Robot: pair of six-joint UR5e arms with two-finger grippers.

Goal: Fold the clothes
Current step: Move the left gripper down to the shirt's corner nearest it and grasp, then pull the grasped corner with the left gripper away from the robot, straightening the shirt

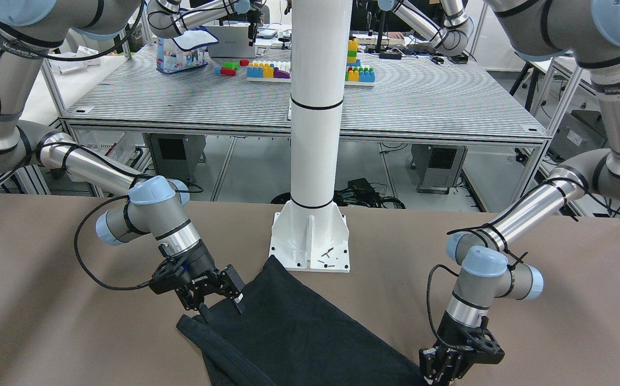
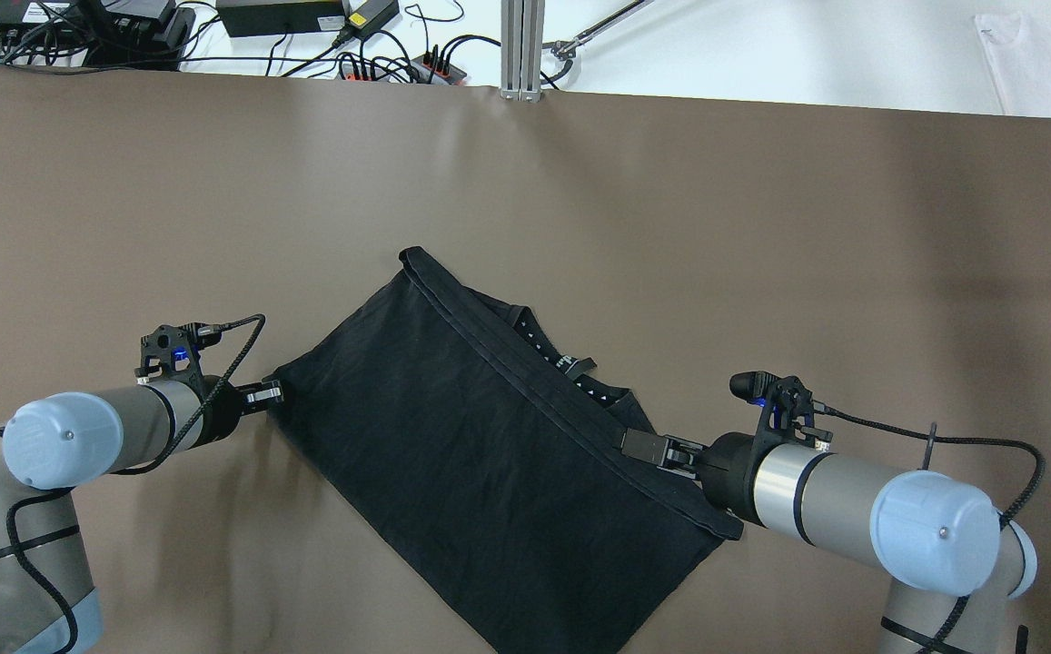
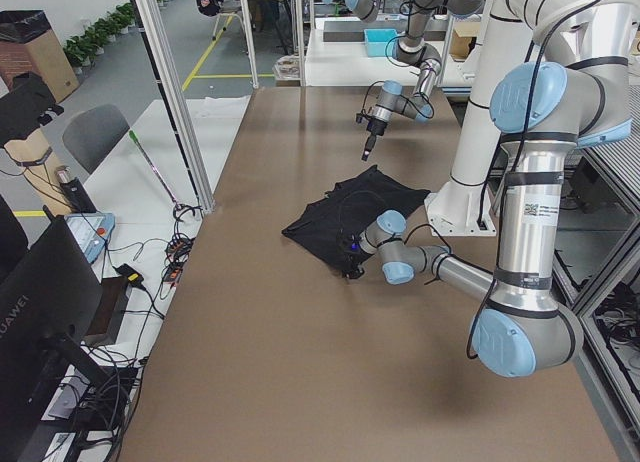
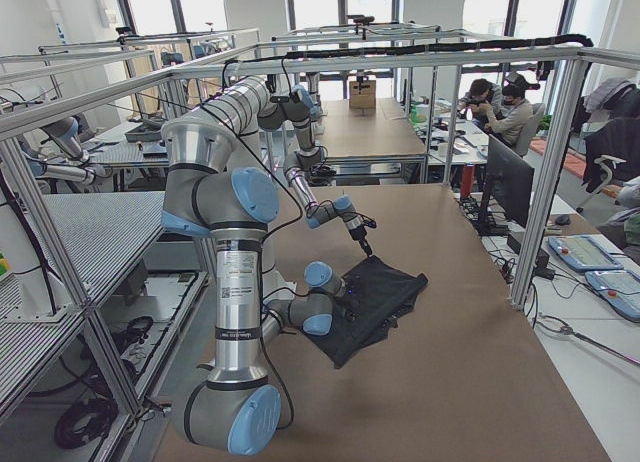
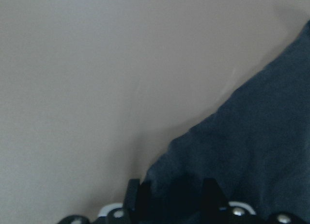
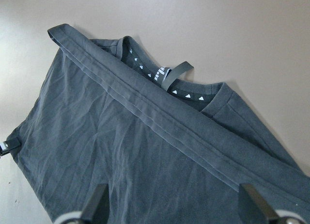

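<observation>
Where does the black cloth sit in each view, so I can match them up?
Front-facing: cloth at bottom centre.
Overhead: cloth at centre.
Exterior left: cloth at centre, by the near arm.
Exterior right: cloth at lower centre.
Left wrist: cloth at lower right.
Right wrist: cloth fills most of it.
Landmark: left pincer at the cloth's corner; front-facing bottom right, right wrist's left edge.

Bright even light, soft shadows; left wrist view blurs the clothes [image 5: 252,136]
</observation>
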